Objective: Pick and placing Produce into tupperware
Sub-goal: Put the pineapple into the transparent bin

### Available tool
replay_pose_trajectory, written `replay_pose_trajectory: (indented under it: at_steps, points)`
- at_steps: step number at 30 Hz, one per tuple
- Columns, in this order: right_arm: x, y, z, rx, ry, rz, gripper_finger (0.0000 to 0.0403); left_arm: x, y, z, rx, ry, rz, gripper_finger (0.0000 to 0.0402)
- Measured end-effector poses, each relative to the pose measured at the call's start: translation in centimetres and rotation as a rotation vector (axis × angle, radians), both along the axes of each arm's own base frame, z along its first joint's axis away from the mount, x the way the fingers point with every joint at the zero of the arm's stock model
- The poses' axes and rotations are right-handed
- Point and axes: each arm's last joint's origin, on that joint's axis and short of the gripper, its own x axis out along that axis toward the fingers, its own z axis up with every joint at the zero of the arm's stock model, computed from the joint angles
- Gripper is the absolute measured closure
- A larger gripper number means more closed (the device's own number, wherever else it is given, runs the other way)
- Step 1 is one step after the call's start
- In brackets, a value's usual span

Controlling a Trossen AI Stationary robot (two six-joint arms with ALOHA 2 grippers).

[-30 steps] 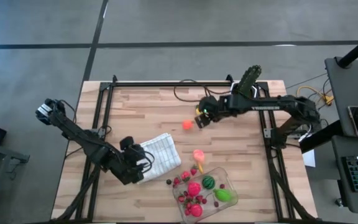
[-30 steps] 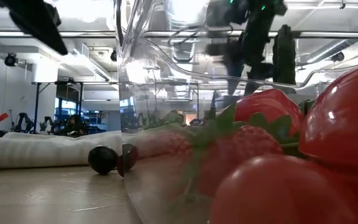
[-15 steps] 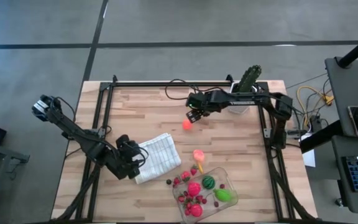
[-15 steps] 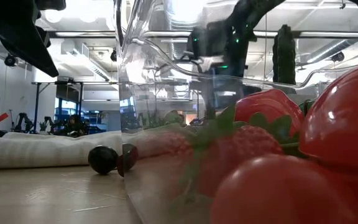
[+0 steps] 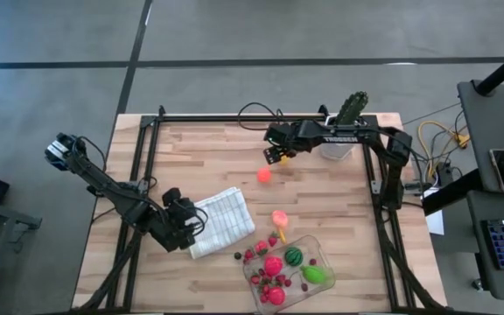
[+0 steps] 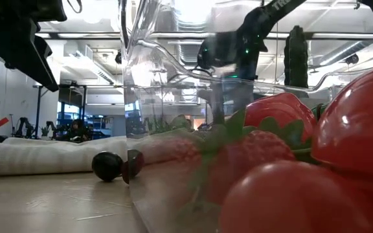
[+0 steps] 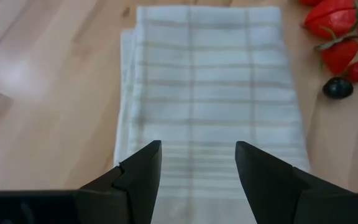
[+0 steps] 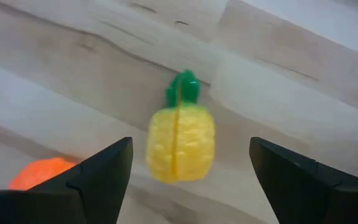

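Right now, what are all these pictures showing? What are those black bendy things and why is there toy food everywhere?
Those black bendy things are two robot arms at a wooden table. One picture looks down from above, one looks level across the tabletop, and two come from little cameras on the arms' wrists.

The right gripper hovers open over a toy pineapple, with an orange toy fruit close by. It holds nothing. The left gripper waits, open, over a folded checked cloth.

The clear tupperware already has toy fruit in it, such as a green piece, and small red berries lie beside it. A cactus in a white pot stands at the table's back edge.
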Motion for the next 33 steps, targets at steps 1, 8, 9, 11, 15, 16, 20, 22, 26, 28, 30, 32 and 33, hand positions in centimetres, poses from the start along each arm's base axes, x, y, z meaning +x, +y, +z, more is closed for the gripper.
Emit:
replay_pose_trajectory:
  at_steps: [1,8,9,11,15,16,20,22,26,28,30,32,33]
  points:
    - [-0.1,-0.1,-0.1,0.002,0.003,-0.003,0.0088,0.0,0.0,0.0,0.006,-0.004,0.003,0.0210]
    - [0.4,-0.6,-1.8,0.007,0.022,0.024,0.0093,0.1,0.1,0.0,0.049,-0.010,-0.015,0.0210]
    - [0.5,-0.7,-2.2,0.016,0.026,0.028,0.0094,0.1,0.1,0.0,0.053,-0.009,-0.020,0.0210]
    - [0.7,-0.7,-2.8,0.026,0.043,0.029,0.0095,0.1,0.1,0.0,0.054,-0.008,-0.020,0.0210]
    - [0.8,-0.9,-3.0,0.024,0.045,0.024,0.0094,0.1,0.1,0.1,0.051,-0.009,-0.019,0.0210]
    - [0.8,-1.0,-3.0,0.022,0.046,0.022,0.0094,0.1,0.1,0.0,0.051,-0.008,-0.019,0.0210]
    - [0.6,-1.3,-3.0,0.010,0.048,0.009,0.0099,0.1,0.1,0.0,0.051,-0.007,-0.018,0.0210]
    - [0.5,-1.5,-3.0,0.030,0.042,0.007,0.0103,0.1,0.1,0.0,0.053,-0.008,-0.018,0.0210]
    - [0.6,-1.7,-4.0,0.107,0.038,0.013,0.0117,0.1,0.2,0.0,0.055,-0.006,-0.015,0.0210]
    - [0.7,-1.7,-4.5,0.119,0.049,0.011,0.0127,0.1,0.2,0.0,0.055,-0.006,-0.016,0.0210]
    - [0.7,-1.7,-4.5,0.119,0.050,0.011,0.0139,0.1,0.2,0.0,0.055,-0.007,-0.016,0.0210]
    - [0.7,-1.7,-4.4,0.106,0.047,0.010,0.0152,0.1,0.2,0.0,0.056,-0.006,-0.016,0.0210]
    - [0.7,-1.7,-4.4,0.096,0.051,0.009,0.0158,0.1,0.2,0.0,0.056,-0.006,-0.016,0.0210]
